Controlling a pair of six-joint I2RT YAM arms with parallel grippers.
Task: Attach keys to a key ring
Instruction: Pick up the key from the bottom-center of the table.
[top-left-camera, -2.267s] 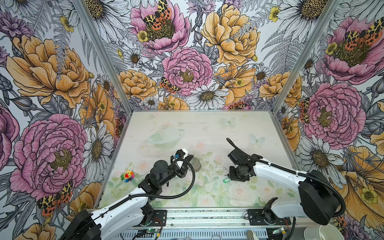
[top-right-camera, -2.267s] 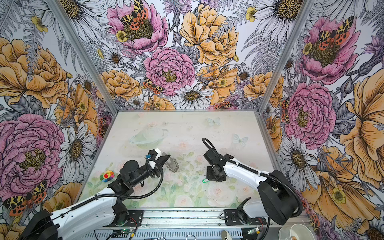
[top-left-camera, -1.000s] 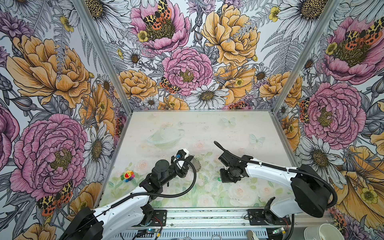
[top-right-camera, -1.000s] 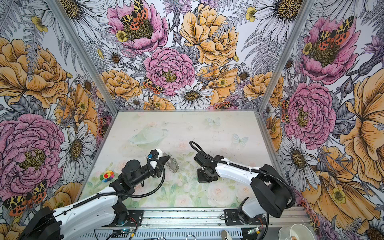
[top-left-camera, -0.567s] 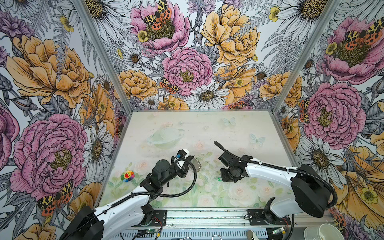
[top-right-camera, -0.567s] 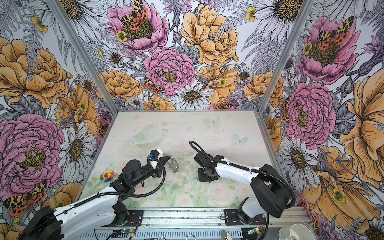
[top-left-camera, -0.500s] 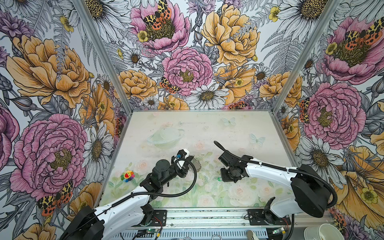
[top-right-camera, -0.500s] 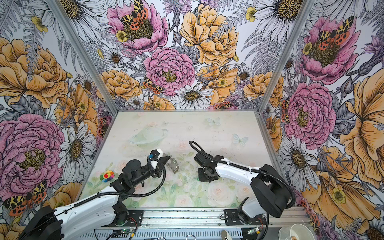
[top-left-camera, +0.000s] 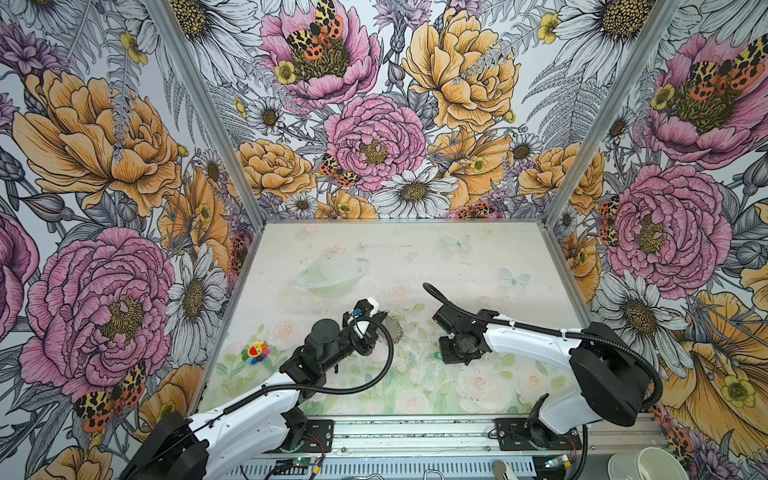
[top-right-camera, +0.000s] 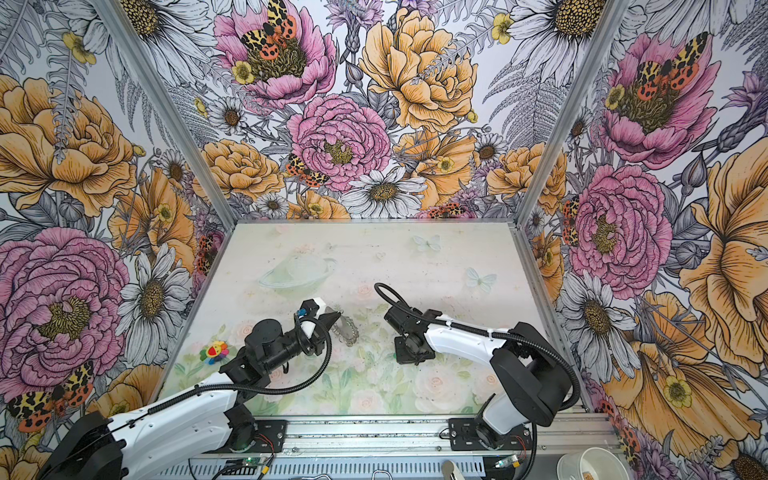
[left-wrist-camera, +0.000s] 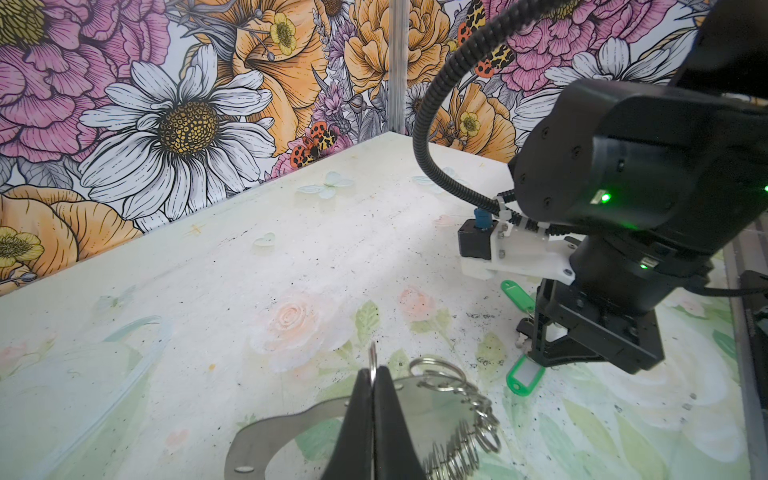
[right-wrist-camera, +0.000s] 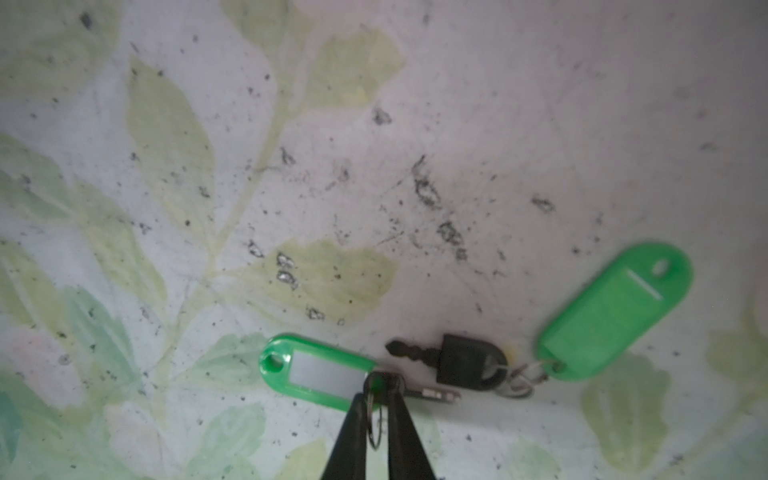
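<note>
The key ring (left-wrist-camera: 282, 432) is a flat grey horseshoe plate held up above the table, with small wire rings (left-wrist-camera: 457, 440) along its edge. My left gripper (left-wrist-camera: 374, 372) is shut on one upright wire ring; in both top views it sits at mid-table (top-left-camera: 384, 320) (top-right-camera: 334, 318). The keys lie to its right. My right gripper (right-wrist-camera: 380, 384) is closing on the small ring of the key joined to a white-labelled green tag (right-wrist-camera: 320, 374). A second black key (right-wrist-camera: 465, 365) with its green tag (right-wrist-camera: 615, 311) lies beside it, untouched.
A small rainbow flower toy (top-left-camera: 255, 351) lies near the table's left edge. Flowered walls close in three sides. The right arm's cable (top-left-camera: 436, 293) loops up behind its wrist. A white cup (top-left-camera: 642, 463) stands outside the front rail.
The right arm moved left toward the centre, pointing down at the table, and has barely shifted in the last second. The left arm holds still on the ring.
</note>
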